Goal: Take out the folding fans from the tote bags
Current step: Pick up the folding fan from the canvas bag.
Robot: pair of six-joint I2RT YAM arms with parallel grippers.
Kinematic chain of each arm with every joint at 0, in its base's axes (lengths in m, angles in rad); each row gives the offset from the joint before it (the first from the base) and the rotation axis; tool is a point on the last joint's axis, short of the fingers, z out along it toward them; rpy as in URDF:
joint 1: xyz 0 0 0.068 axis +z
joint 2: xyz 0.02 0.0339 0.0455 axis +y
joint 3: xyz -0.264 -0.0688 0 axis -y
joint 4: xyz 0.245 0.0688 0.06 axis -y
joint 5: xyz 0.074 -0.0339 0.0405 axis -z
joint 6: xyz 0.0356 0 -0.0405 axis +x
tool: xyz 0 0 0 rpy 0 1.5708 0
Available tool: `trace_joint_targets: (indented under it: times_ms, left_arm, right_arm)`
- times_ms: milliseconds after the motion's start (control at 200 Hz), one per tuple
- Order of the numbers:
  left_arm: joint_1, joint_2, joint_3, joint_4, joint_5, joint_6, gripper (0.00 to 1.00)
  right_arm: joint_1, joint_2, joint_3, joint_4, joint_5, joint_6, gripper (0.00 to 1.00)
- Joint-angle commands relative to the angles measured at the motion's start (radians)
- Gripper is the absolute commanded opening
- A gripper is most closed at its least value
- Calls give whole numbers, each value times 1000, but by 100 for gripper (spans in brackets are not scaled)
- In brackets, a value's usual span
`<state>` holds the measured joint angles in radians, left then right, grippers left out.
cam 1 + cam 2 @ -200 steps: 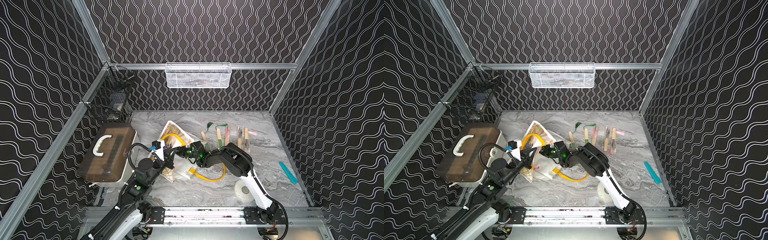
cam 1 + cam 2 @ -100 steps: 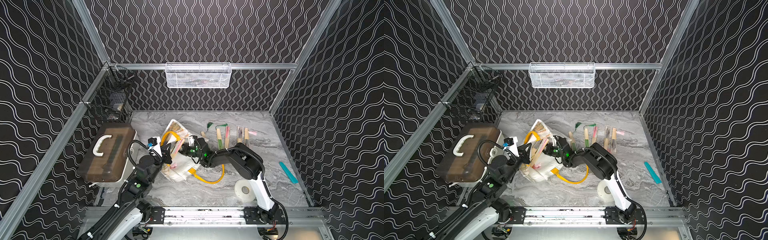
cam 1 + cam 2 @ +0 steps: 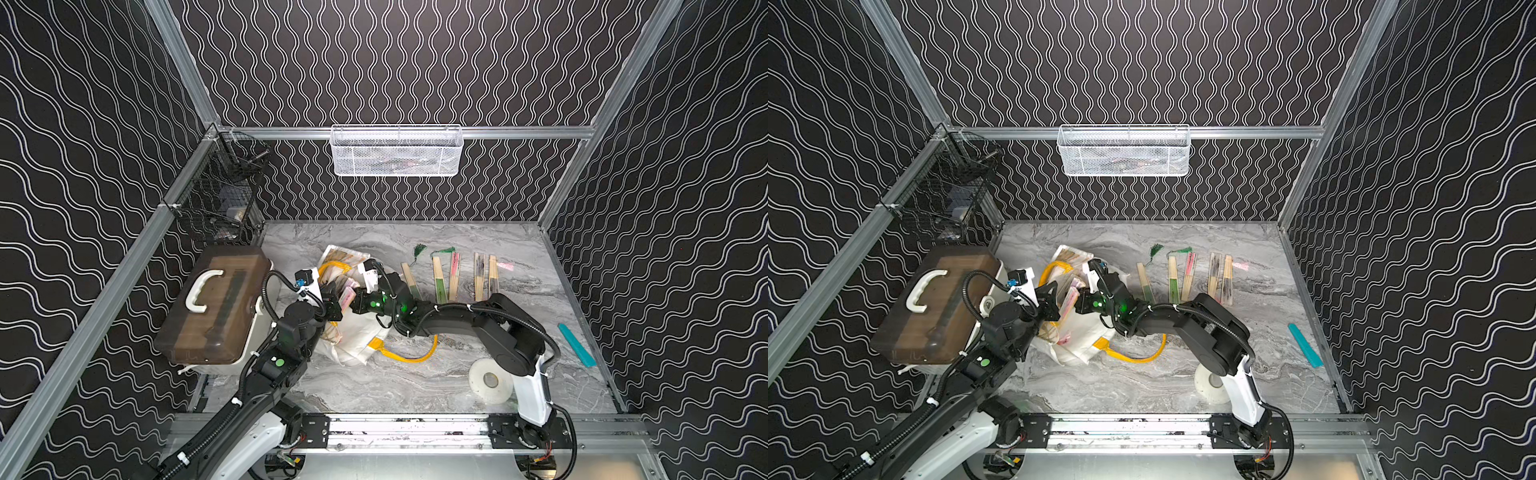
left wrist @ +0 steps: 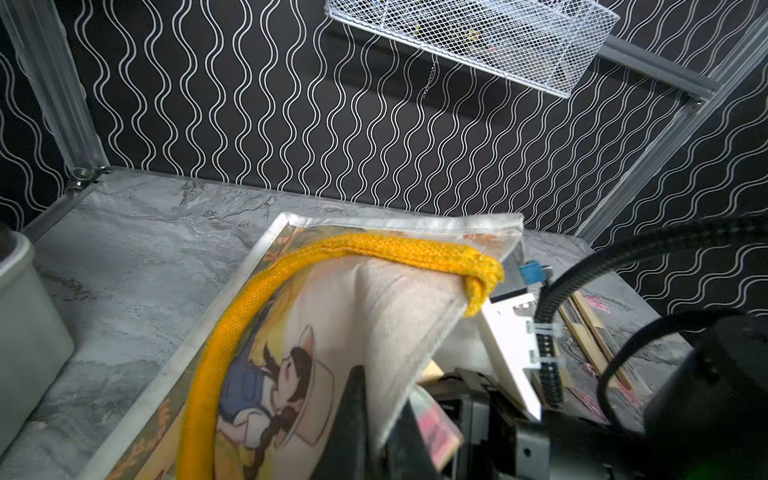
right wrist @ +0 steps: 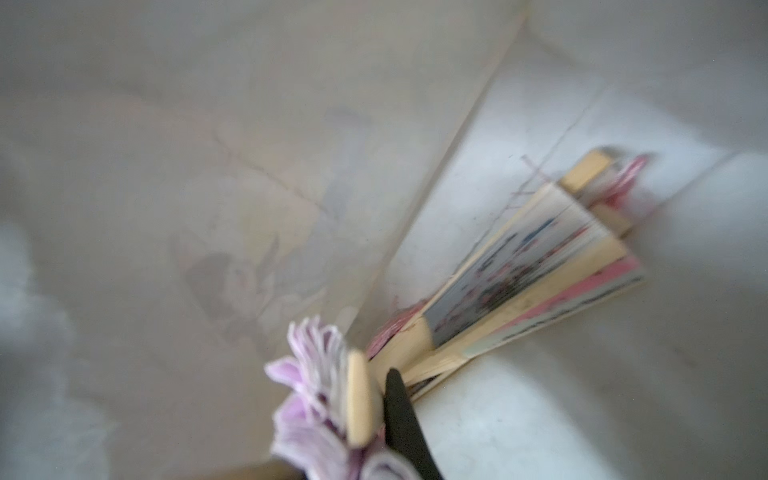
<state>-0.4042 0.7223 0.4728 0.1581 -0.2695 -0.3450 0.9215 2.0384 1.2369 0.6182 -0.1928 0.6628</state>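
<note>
- At the left side of the worktop [image 3: 415, 386] stands the brown-lidded box [image 3: 216, 307] with a white handle.
- Just beside the box, the left hand [image 3: 333, 300] is closed. In the left wrist view its fingers [image 4: 355, 415] pinch the edge of the printed tote bag [image 4: 316, 324], and this edge is raised from the worktop.
- The tote bags [image 3: 357, 338] lie in a heap left of the middle. One yellow handle [image 3: 411, 358] rests on the worktop. I cannot tell where one bag ends and the other begins.
- The right hand [image 3: 354, 302] is in the bag mouth, with its arm stretched from the right. In the right wrist view one black finger [image 5: 401, 411] presses on the stick of a purple fan [image 5: 359, 399], so the hand is closed on it. The other finger is hidden behind the purple folds.
- Deeper in the same bag lie more fans [image 5: 519, 270], with pink and pale folds; this view is blurred.
- Right of the bags, five folding fans [image 3: 454, 276] lie in a row on the worktop, two with green tassels.
- Near the front lies a white tape roll [image 3: 490, 380], and a teal bar [image 3: 577, 345] lies at the right edge.
</note>
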Motion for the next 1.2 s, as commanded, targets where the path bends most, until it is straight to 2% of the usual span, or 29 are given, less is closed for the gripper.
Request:
trace_joint_targets:
  times_ms: [0, 235, 476, 886, 1041, 1191]
  left_arm:
    - [2, -2, 26, -18, -53, -14, 0]
    - [2, -5, 41, -34, -77, -9, 0]
    - [4, 4, 31, -7, -59, -9, 0]
    - [5, 21, 42, -15, -68, -23, 0]
    - [5, 34, 61, -44, -89, -25, 0]
    - [5, 26, 70, -62, -107, -25, 0]
  right_arm:
    - [-1, -75, -11, -83, 101, -120, 5]
    - [-1, -218, -77, -142, 148, -230, 5]
    - [-32, -378, -159, -189, 122, -275, 6]
    - [-228, -588, -188, -253, -139, -184, 7]
    - [-286, -666, -174, -339, -126, -199, 7]
    - [-350, -751, -175, -438, -21, -215, 8]
